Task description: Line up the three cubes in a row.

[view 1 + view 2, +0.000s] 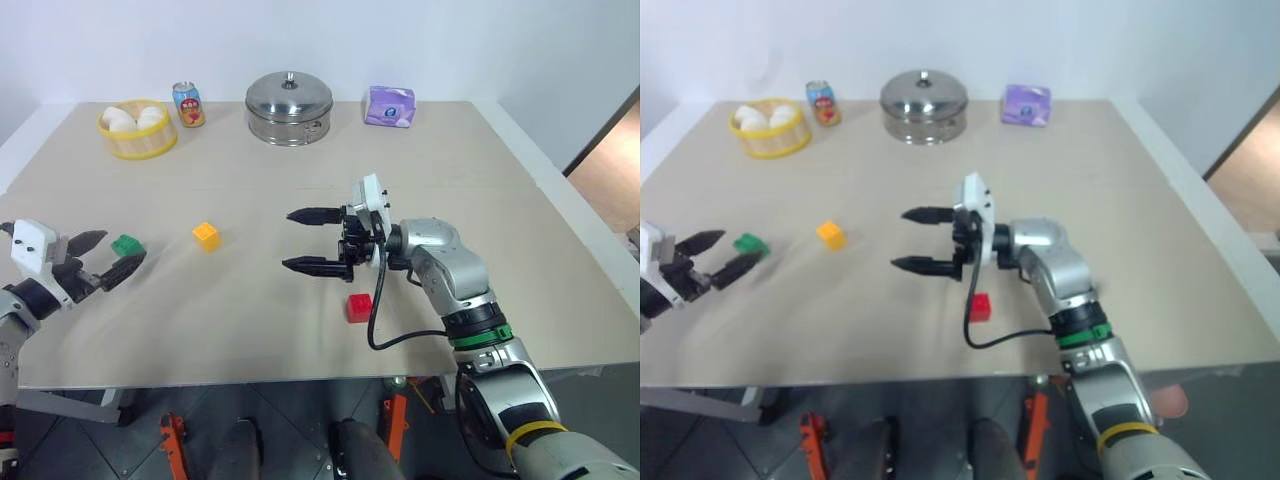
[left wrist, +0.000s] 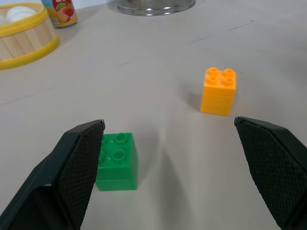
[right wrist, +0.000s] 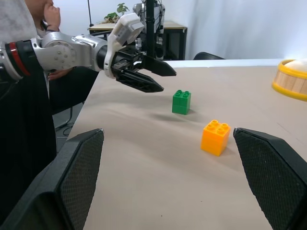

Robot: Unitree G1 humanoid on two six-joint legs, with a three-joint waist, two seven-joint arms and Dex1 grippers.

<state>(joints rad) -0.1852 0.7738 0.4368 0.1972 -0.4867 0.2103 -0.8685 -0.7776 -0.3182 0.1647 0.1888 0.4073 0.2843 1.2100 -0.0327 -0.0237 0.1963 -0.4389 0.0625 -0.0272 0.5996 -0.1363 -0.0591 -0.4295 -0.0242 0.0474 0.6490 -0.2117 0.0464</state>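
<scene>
Currently the small green studded plastic block (image 1: pixel 127 244) sits near the table's left edge, with the yellow studded block (image 1: pixel 206 236) a little to its right and the red studded block (image 1: pixel 359 307) well apart, nearer the front edge. Just left of the green block, the left gripper (image 1: pixel 108 255) hovers with its black fingers spread wide and empty; the right gripper (image 1: pixel 312 240), equally wide and empty, hangs just behind the red block, pointing left toward the other two. Along the beige table's (image 1: pixel 480 190) far side stand a round yellow-rimmed basket (image 1: pixel 138 130), a small printed can (image 1: pixel 188 104), a lidded steel pot (image 1: pixel 289 106) and a purple tissue pack (image 1: pixel 389 106).
</scene>
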